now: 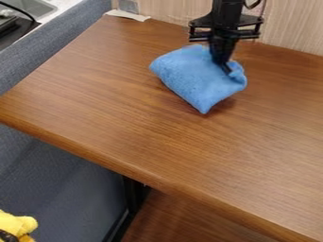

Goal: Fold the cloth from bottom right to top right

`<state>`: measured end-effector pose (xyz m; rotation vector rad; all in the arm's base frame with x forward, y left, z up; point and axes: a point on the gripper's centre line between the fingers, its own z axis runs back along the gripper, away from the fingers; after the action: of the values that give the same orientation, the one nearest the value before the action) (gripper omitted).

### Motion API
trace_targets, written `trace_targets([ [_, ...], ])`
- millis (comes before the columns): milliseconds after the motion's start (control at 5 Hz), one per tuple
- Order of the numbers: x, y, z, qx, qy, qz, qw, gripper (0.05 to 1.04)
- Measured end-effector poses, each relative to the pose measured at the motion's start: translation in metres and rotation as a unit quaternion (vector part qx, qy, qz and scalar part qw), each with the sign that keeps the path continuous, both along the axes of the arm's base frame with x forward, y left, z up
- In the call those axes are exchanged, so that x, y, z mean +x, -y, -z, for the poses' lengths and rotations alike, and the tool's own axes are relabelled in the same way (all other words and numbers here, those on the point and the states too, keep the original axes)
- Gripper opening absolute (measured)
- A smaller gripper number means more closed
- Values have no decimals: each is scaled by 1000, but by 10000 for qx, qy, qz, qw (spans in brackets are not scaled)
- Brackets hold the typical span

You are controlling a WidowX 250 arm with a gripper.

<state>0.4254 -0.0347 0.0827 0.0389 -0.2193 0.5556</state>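
I hang down over the far part of the wooden counter [157, 146], right of the middle, as the black gripper [225, 69] with my crossbars above the cloth [192, 75]. My jaws are close together, pinching a bit of the blue cloth near its right side. The fabric puckers around my tips, and a small bunched lump stands just to their right.

The cloth lies below me and mostly to my left, doubled into a plump, uneven bundle. One rounded end points left, and a corner points toward the near side. A soft shadow falls on the wood beside its near right edge. I can't tell how much of its underside touches the counter.

Behind me, a pale, streaked wall [290, 30] runs along the counter's far edge. At the far left corner lies a whitish strip [128, 15], with a grey plate [129, 6] on the wall just beyond it. A blue-grey padded panel [63, 30] borders the counter's left side; past it are a metal sink [35, 6] and a black object [11, 29]. Down at the near left sits something yellow [16, 224], and a black support [133, 194] stands below the counter's near edge.
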Motion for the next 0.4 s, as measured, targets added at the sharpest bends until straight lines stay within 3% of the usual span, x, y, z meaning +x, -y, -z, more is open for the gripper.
trace_targets([
  [200,0,-1,3,-80,-56,118,9999,83],
  [400,-1,-8,3,-178,-160,73,9997,238],
])
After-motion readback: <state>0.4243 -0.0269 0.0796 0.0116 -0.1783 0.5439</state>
